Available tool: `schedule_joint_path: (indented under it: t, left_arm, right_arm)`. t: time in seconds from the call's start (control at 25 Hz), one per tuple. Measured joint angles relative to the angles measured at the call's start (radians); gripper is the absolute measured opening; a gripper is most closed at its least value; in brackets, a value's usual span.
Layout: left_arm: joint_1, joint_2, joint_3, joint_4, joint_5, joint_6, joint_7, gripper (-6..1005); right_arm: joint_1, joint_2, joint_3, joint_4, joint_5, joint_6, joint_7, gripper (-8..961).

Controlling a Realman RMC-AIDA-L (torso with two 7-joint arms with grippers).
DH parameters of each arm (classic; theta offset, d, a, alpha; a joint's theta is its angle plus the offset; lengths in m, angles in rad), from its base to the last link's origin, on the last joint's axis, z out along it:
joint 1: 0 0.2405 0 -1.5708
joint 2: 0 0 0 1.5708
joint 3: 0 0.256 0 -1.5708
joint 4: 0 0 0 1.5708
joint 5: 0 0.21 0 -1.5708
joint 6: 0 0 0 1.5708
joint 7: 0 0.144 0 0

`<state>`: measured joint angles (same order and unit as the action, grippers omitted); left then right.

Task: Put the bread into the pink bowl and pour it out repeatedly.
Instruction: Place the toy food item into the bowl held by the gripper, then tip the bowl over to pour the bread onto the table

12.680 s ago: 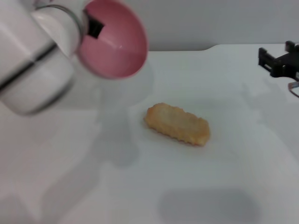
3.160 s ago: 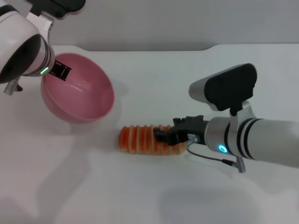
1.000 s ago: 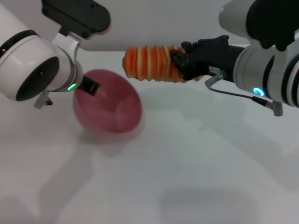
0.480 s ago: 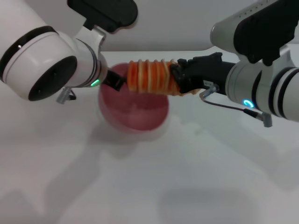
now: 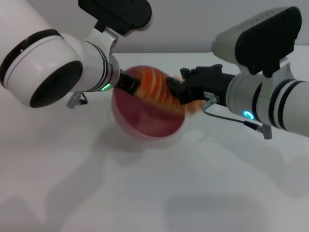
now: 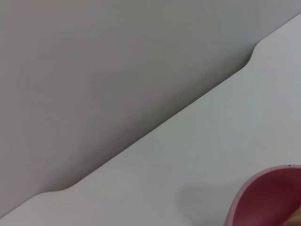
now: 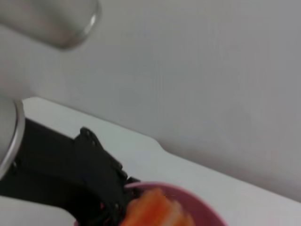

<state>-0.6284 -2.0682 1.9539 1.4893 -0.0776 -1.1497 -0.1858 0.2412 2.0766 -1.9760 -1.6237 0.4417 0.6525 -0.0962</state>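
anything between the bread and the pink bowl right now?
Nothing visible. The right gripper is releasing the tilted bread, its far end already over the pink bowl. The left gripper clamps the bowl's rim beside the bread, not under it.

No readable text

No words, labels, brand marks, numbers or signs can be read on any surface in the head view or in either wrist view.

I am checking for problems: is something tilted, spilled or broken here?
Nothing is spilled or broken. The pink bowl is tilted in the left gripper, and the right gripper is releasing the bread slanting over its rim.
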Motion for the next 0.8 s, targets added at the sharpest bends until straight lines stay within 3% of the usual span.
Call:
schedule_joint_path:
  t: [0.16,0.36,0.56,0.68,0.8]
  left_arm:
    - [0.004,0.003,-0.005,0.001,-0.025,0.02,0.008,48]
    - [0.007,0.003,-0.01,0.002,-0.049,0.028,0.028,47]
    - [0.014,0.004,-0.009,-0.001,-0.062,0.033,0.045,48]
    - [0.019,0.003,-0.003,-0.002,-0.064,0.043,0.051,47]
    - [0.02,0.003,-0.002,-0.003,-0.065,0.044,0.053,47]
  right_arm:
    - [-0.003,0.001,-0.001,0.019,0.0,0.0,0.004,360]
    - [-0.011,0.002,0.009,0.021,-0.001,-0.001,0.02,470]
    - [-0.094,0.007,0.026,-0.097,-0.137,-0.054,0.028,466]
    - [-0.168,0.01,0.049,-0.167,-0.324,-0.177,0.04,465]
    - [-0.218,0.011,0.078,-0.192,-0.377,-0.306,0.035,464]
